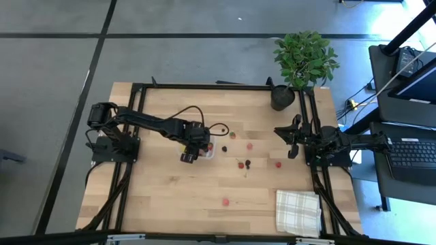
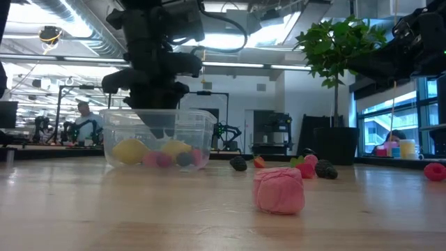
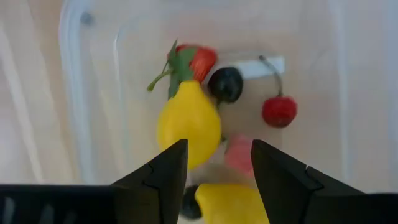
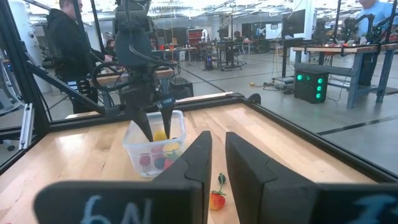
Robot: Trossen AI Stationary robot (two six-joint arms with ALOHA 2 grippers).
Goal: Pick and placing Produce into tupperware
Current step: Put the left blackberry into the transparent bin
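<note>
Left fingers (image 3: pixel 217 171) stood apart with nothing between them, hanging point-down inside the clear tub (image 1: pixel 204 151). Directly under them lay two lemons (image 3: pixel 189 121), a pink piece, a dark berry (image 3: pixel 225 84), a cherry (image 3: pixel 279 111) and a strawberry (image 3: pixel 198 61).

Risks, as judged from this position:
- Fingertips sat low, near the tub wall. Lifting off at an angle could catch the rim and drag or tip the tub, which looked light and unanchored.
- A piece could cling to a finger and be carried out on the way up; none was seen sticking.
- The tub held a fair pile already, so a later drop from height might bounce a round berry out onto the tabletop.
- The loose pieces were round and would likely roll if nudged rather than gripped squarely.

Pose: left wrist pointed straight down over the tub, which sat a little left of the tabletop's centre; the forearm ran back toward its base at the left edge.

Right fingers (image 4: pixel 217 162) were slightly open and empty; that arm waited folded near the right edge.

Still outside the tub: several red and dark berries (image 1: pixel 240 164) scattered between centre and right edge, one pink piece (image 2: pixel 279 189) nearer the front edge.
</note>
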